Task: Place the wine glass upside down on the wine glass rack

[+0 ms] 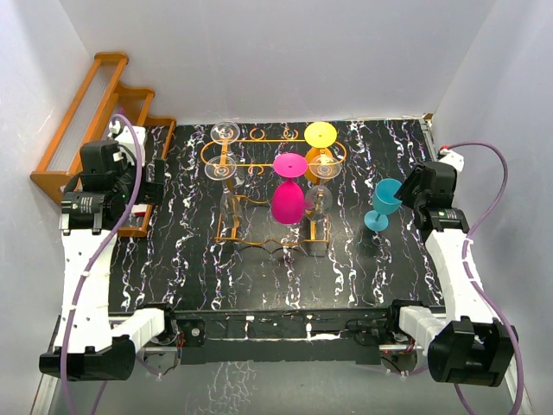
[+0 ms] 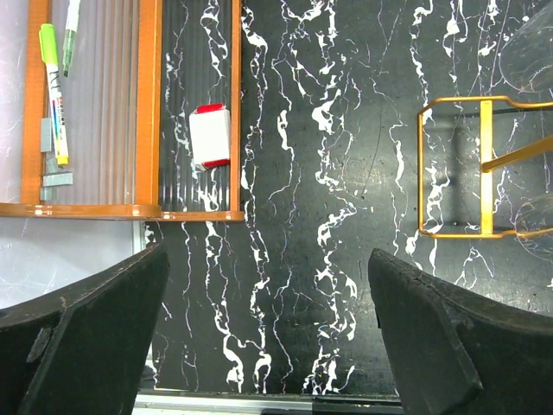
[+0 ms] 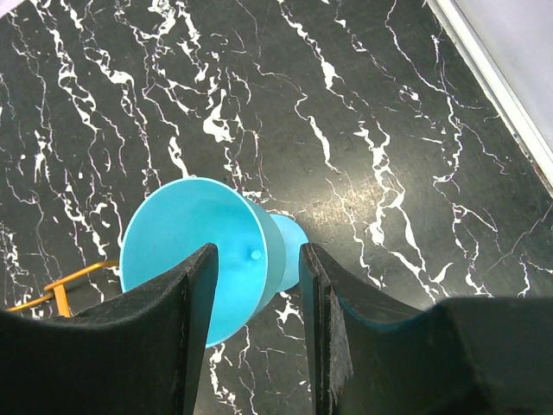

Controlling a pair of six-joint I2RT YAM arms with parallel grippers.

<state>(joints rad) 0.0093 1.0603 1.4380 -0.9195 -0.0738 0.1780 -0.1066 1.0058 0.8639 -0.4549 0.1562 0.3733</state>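
Note:
A cyan wine glass [image 1: 383,201] stands base-down on the black marbled table, right of the orange-gold wire wine glass rack [image 1: 259,141]. My right gripper [image 3: 257,259] straddles the cyan glass's [image 3: 194,251] rim. One finger is inside the bowl and the other is outside, with a small gap to the wall, so the jaws are open. My left gripper [image 2: 268,328] hangs wide open over bare table at the left, holding nothing. A corner of the rack [image 2: 484,169] shows in the left wrist view.
On the rack hang a pink glass [image 1: 288,201], a yellow one [image 1: 320,134] and clear ones [image 1: 225,132], all upside down. A brown wooden stepped rack [image 1: 95,112] stands at the back left; a green marker [image 2: 54,86] and a red-and-white block [image 2: 210,137] lie on it. White walls enclose the table.

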